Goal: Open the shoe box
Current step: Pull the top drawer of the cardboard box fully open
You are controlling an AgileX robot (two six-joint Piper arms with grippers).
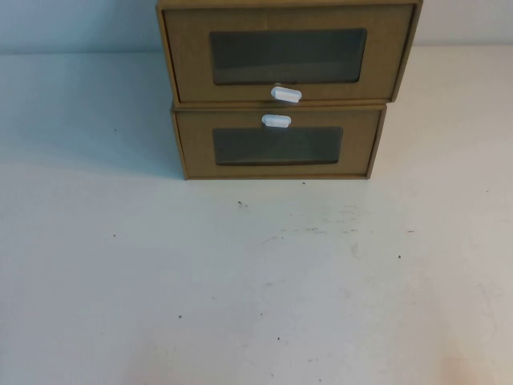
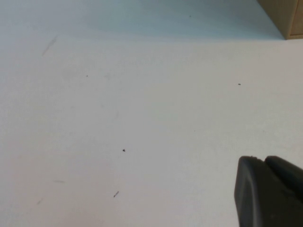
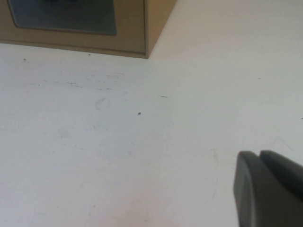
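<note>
Two brown cardboard shoe boxes are stacked at the back of the white table. The upper box [image 1: 288, 52] and the lower box [image 1: 276, 144] each have a dark window and a small white handle; the upper handle [image 1: 286, 95] sits just above the lower handle [image 1: 276, 121]. Both fronts look closed. Neither arm shows in the high view. My left gripper [image 2: 262, 160] hovers over bare table, shut and empty, with a box corner [image 2: 284, 16] far off. Away from the lower box's corner [image 3: 128, 28], my right gripper [image 3: 259, 153] is shut on nothing.
The white table [image 1: 256, 281] stretches in front of the boxes and to both sides, marked only by small specks and scuffs. A pale wall stands behind the stack.
</note>
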